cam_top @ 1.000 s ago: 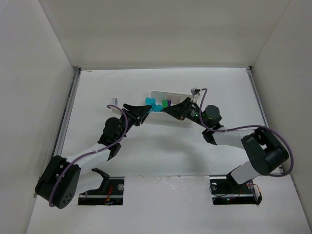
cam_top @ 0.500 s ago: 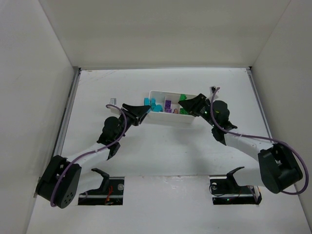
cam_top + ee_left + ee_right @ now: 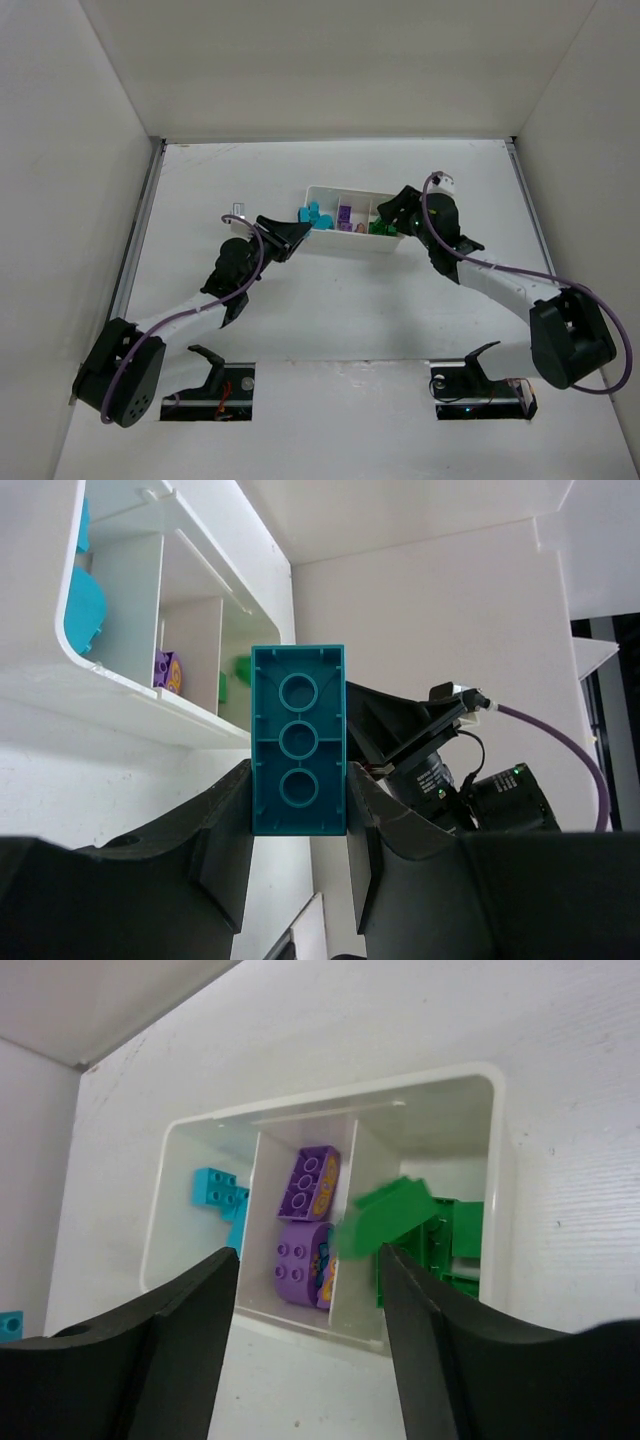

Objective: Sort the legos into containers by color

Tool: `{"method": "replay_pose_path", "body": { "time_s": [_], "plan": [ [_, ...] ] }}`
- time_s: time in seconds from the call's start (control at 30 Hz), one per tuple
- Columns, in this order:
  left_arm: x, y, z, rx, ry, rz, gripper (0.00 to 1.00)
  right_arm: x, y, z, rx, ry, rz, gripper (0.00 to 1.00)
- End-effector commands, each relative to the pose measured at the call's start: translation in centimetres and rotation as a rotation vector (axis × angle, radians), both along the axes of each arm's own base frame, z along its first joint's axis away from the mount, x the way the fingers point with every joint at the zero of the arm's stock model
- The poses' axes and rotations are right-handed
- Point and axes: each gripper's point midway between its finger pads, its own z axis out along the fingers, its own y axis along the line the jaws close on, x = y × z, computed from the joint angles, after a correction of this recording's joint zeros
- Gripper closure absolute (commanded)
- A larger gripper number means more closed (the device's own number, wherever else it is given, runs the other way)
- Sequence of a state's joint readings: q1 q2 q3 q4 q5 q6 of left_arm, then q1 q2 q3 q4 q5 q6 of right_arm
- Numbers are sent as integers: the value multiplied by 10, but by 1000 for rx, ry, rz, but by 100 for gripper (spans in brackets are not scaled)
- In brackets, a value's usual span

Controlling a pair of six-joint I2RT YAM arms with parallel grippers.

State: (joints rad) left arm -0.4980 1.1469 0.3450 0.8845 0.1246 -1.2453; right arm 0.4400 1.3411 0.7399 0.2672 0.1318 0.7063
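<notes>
Left fingers (image 3: 232, 815) are clamped on the long sides of a teal brick (image 3: 298, 740), hollow underside toward the wrist cam. It's held off the tabletop (image 3: 330, 300), just beside the near-left corner of the tray (image 3: 345, 244). Right fingers (image 3: 200, 1305) stand wide apart over the right compartment. A green brick (image 3: 385, 1218) hangs tilted and blurred between them, touching neither as far as I can see, so I read it as let go and dropping onto the other greens (image 3: 455, 1235). Bricks should be light, rigid, smooth hard plastic: slippery on flat faces, won't crush. Best pinch is across the two long flat sides, as the left has it, not on the studs. Tray holds cyan bricks (image 3: 317, 214) in the left compartment, purple bricks (image 3: 305, 1220) in the middle, greens on the right; teal likely goes with the cyans. In the way: the near tray wall and thin dividers, so the brick needs to clear the rim before release. The tray looks light and may slide if nudged. Right arm (image 3: 430, 780) shows past the teal brick, but the target compartments are at opposite ends, so clash risk looks low.
</notes>
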Motion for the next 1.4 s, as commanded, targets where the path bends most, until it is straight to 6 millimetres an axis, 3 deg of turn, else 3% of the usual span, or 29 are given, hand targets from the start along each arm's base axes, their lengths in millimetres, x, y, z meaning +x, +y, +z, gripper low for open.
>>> {"method": "replay_pose_path", "body": {
  "time_s": [0.0,0.2,0.3,0.43,0.53,0.63,0.77,0.87,1.17,1.37],
  "plan": [
    [5,-2,37,-3,-106,9,84,7,-4,16,-26,-34,-39,34],
    [14,-7,39,53,-104,14,84,-8,-13,31,16,-107,-59,36],
    [21,-15,42,112,-115,10,84,-23,-13,36,39,-177,-43,48],
    [35,-27,38,249,-110,15,84,-36,-26,17,39,-191,-102,73],
    [49,-35,23,415,-76,21,85,-42,-32,2,8,-182,-149,75],
    [62,-34,8,585,-41,38,85,-47,-33,2,-25,-206,-170,69],
    [78,-33,-6,757,-3,48,84,-48,-33,10,-52,-251,-186,45],
    [90,-34,-17,813,23,31,84,-48,-32,9,-56,-257,-179,38],
    [112,-42,-50,949,108,-30,81,-55,-29,10,-34,-270,-165,32],
    [117,-41,-52,988,112,-28,74,-53,-26,10,-31,-265,-158,32]
  ]
}}
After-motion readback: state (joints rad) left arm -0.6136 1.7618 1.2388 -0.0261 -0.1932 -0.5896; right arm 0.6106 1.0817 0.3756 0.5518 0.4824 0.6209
